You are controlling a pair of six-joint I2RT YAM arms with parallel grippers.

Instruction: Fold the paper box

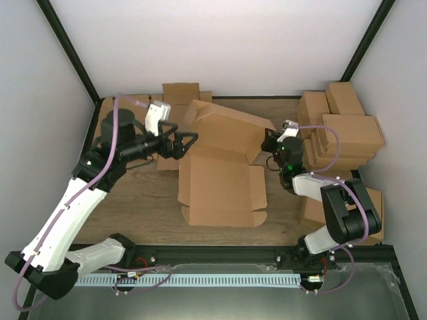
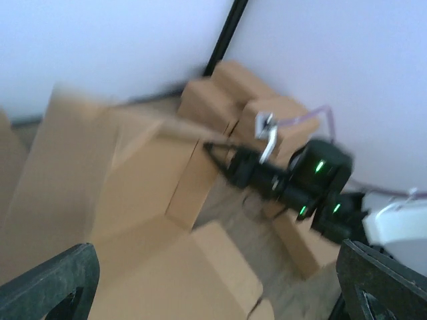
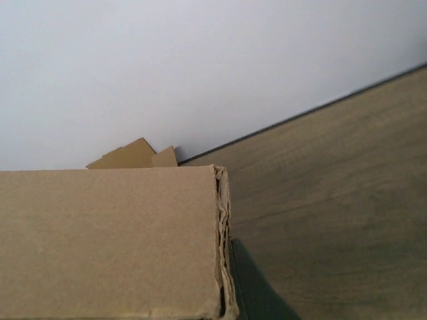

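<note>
The paper box (image 1: 220, 183) lay mid-worktop (image 1: 133, 193), its lid (image 1: 227, 127) raised aslant. The right tool (image 1: 268, 143) was pinched shut on the lid's right corner. The left tool (image 1: 184, 143) stood wide beside the left edge, gripping nothing. Held at one corner only, the lid could twist, sag or slip free.

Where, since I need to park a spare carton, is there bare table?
Bare table lies near-left, between the left arm and the paper box; a narrower strip runs behind the box's raised flap. Crowded: cartons fill the right, flat sheets the far-left.
</note>
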